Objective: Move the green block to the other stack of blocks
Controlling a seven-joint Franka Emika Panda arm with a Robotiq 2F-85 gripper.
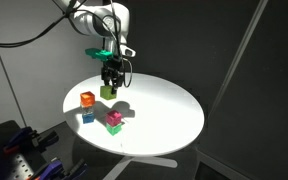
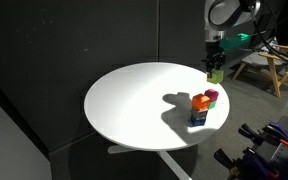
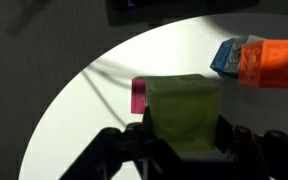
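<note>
My gripper [image 1: 108, 85] is shut on the pale lime green block [image 1: 107, 92] and holds it in the air above the white round table [image 1: 164, 115]. The block fills the wrist view [image 3: 182, 112] between the two fingers, and shows in an exterior view [image 2: 215, 75]. The other stack, an orange cube [image 1: 87, 99] on a grey cube on a blue cube [image 1: 88, 116], stands below and beside the held block; it also shows in an exterior view [image 2: 200, 103] and the wrist view [image 3: 274, 62]. A magenta cube [image 1: 114, 118] sits on a deeper green block [image 1: 114, 128].
The table's edge is close to both piles. A wooden armchair [image 2: 264, 65] stands beyond the table. Dark equipment [image 1: 24, 145] sits beside the table near the floor. Dark and light grey wall panels stand behind the table.
</note>
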